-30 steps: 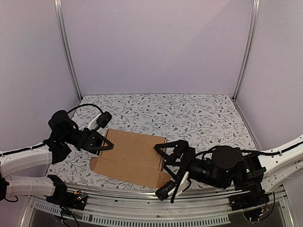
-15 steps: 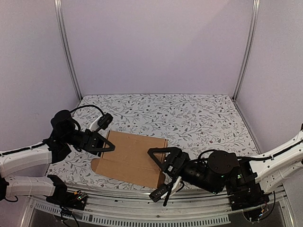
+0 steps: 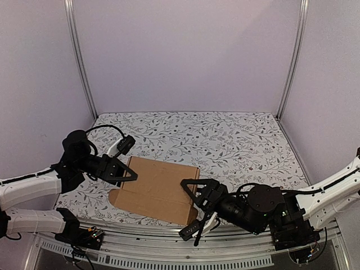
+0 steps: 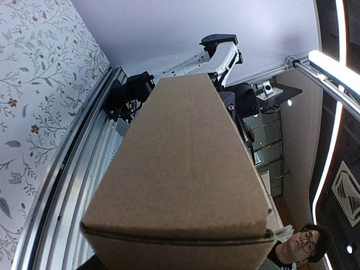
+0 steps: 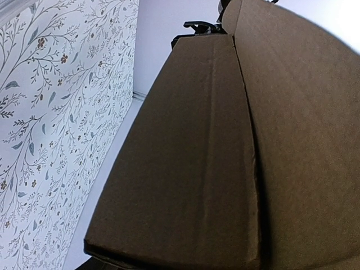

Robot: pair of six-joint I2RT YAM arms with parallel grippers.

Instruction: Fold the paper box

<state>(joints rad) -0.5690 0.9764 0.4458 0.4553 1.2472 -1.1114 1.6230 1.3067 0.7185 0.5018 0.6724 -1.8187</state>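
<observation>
The paper box is a flat brown carton held up in the air near the table's front edge. My left gripper is at its left edge, fingers closed over that edge. In the left wrist view the box fills the middle of the frame and hides the fingers. My right gripper is partly open at the box's right end, with one finger over the top panel and the other, white-padded finger off the front edge. In the right wrist view a creased panel of the box fills the middle of the frame and hides the fingers.
The floral-patterned table stretches behind and to the right of the box. White walls and metal corner posts enclose it. A metal rail runs along the near edge, just below the box.
My right gripper has turned a little at the box's right end. The left gripper and the box have shifted only slightly.
</observation>
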